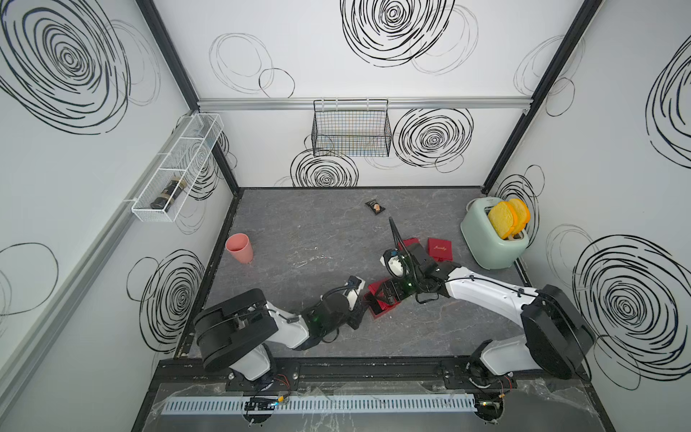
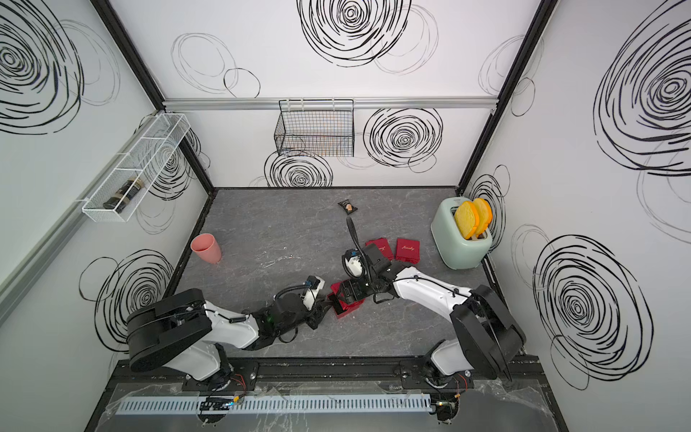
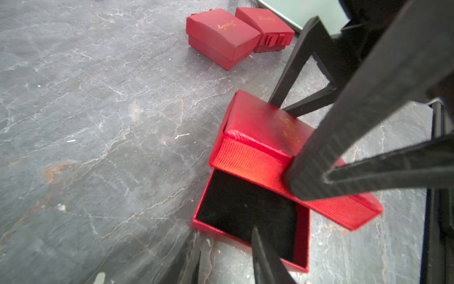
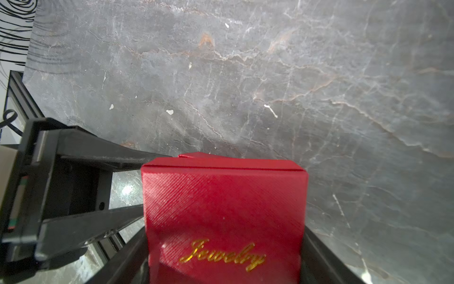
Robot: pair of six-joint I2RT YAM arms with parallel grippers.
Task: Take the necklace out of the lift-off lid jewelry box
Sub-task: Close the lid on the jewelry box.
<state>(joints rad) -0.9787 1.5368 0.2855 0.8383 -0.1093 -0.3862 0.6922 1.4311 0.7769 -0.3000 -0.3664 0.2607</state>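
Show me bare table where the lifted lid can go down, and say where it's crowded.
Widest bare patch: between the pink cup and the box base. Also bare: the far strip between the snack packet and the toaster. Crowded: around the box base and lid, and between the closed red boxes and toaster.

Soft, even, bright light fills both top views; shadows on the table are faint and the walls bow at the edges. Wrist views blur up close: the lid is soft, glare spots the table beside it, and the box lining reads flat black.
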